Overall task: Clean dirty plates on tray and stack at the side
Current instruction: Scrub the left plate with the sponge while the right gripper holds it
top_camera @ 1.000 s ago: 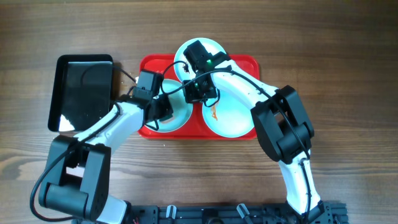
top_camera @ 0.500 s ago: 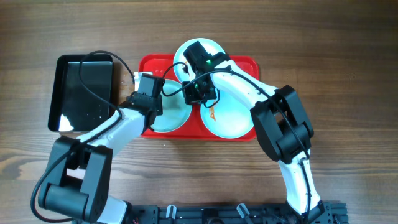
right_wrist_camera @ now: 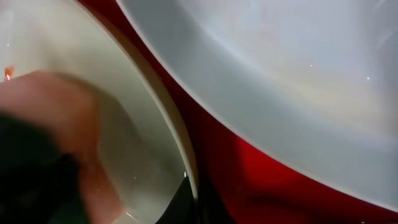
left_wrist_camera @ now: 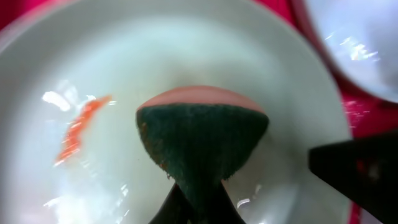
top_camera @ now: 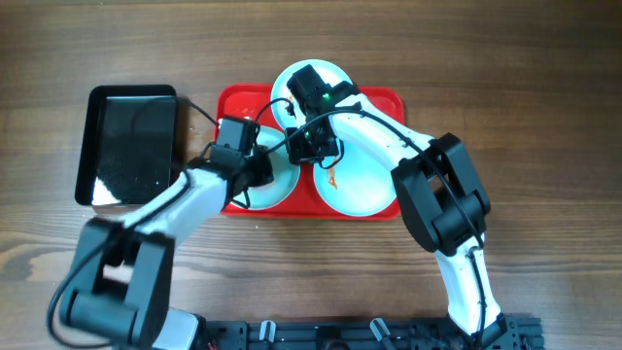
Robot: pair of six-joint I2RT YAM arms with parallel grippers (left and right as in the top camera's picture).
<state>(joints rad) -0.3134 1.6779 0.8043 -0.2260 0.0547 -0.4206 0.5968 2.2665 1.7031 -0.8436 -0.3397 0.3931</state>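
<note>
The red tray (top_camera: 387,98) holds three pale plates. My left gripper (top_camera: 260,167) is shut on a sponge (left_wrist_camera: 202,140), green with a pink underside, and presses it on the left plate (top_camera: 273,191). In the left wrist view that plate (left_wrist_camera: 186,56) carries an orange smear (left_wrist_camera: 78,127). My right gripper (top_camera: 309,146) is shut on the left plate's right rim (right_wrist_camera: 186,168). The right plate (top_camera: 362,190) has an orange smear near its left edge. The far plate (top_camera: 292,83) lies partly under my right arm.
A black glossy tray (top_camera: 131,146) lies on the wooden table, left of the red tray. My two wrists are close together over the middle of the red tray. In the right wrist view a neighbouring plate (right_wrist_camera: 280,81) and a strip of red tray (right_wrist_camera: 249,168) lie beside the held rim.
My left gripper with the sponge slid left across the left plate, then back right toward its middle. The right gripper has stayed on the rim.
</note>
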